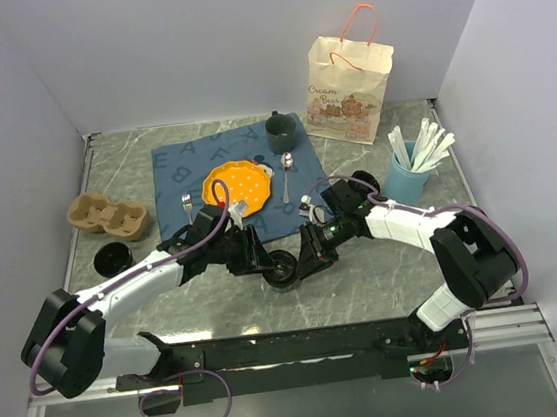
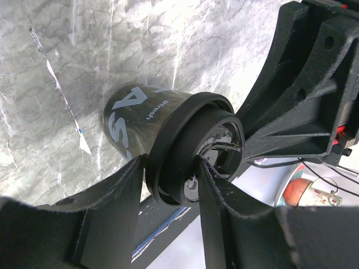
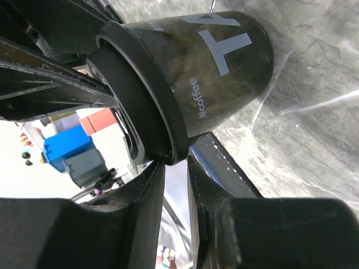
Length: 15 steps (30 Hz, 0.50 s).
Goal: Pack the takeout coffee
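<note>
One each: coffee cup (image 1: 283, 266), carrier (image 1: 109, 218), bag (image 1: 349, 88), mug (image 1: 279, 130), plate (image 1: 232, 186), fork (image 1: 187, 207), spoon (image 1: 287, 172).

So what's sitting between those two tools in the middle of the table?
A dark coffee cup with a black lid, right between the left tool and right tool. The top view shows it plainly.

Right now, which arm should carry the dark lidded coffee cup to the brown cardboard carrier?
Left, likely: left gripper clamps the dark lidded coffee cup at its lid, and the brown cardboard carrier sits on its side.

On table (image 1: 368, 284), coffee cup (image 1: 283, 267) lies before plate (image 1: 233, 186)
</note>
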Each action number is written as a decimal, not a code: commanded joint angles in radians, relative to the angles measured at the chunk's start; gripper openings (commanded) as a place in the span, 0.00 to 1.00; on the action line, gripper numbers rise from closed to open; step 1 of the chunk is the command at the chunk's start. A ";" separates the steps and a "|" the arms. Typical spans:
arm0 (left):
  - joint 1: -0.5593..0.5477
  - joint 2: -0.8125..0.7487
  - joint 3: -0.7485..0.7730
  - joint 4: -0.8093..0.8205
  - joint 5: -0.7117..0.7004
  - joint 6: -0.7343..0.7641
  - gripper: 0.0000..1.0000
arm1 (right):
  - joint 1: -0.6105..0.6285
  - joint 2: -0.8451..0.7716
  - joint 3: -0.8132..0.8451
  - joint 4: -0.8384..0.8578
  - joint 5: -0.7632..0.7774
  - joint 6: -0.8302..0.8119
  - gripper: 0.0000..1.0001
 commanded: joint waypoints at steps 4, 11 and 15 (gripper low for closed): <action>-0.004 0.080 -0.081 -0.173 -0.148 0.051 0.45 | -0.004 -0.006 -0.093 0.012 0.220 -0.008 0.28; 0.000 0.086 -0.069 -0.157 -0.145 0.054 0.45 | -0.005 -0.058 0.045 -0.093 0.188 -0.024 0.35; 0.000 0.092 -0.070 -0.144 -0.136 0.051 0.46 | -0.007 -0.109 0.172 -0.170 0.166 -0.042 0.43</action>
